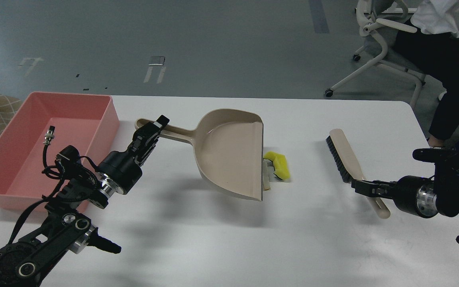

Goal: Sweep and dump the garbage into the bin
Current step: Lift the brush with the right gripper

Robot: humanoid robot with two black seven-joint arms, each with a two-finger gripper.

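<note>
Along the left edge of the white worktop (221,247) sits the bin (18,159), a shallow rectangular tub of smooth pink plastic with rounded corners, its far left corner reaching the worktop's back edge. Just beside its right wall, the left gripper (152,133) has its black fingers closed around the long, flat handle of the beige plastic dustpan (229,153). The scoop is broad and rounded at the handle end, straight along its open lip, and it is tilted, with the lip facing right and its lower corner near the worktop surface. Touching or just off that lip, around the middle of the worktop, lies the garbage (279,166): a bright yellow, spongy chunk with a dark layer at its underside, and a pale flat scrap pressed between it and the lip, mostly hidden. Well apart to the right, the brush (343,155) is a slim beige bar with a row of stiff black bristles along its left side. The right gripper (367,186) has its jaws clamped on the brush's handle end, near the worktop's right edge. Beyond the back right corner stands a white wheeled chair (377,44).
</note>
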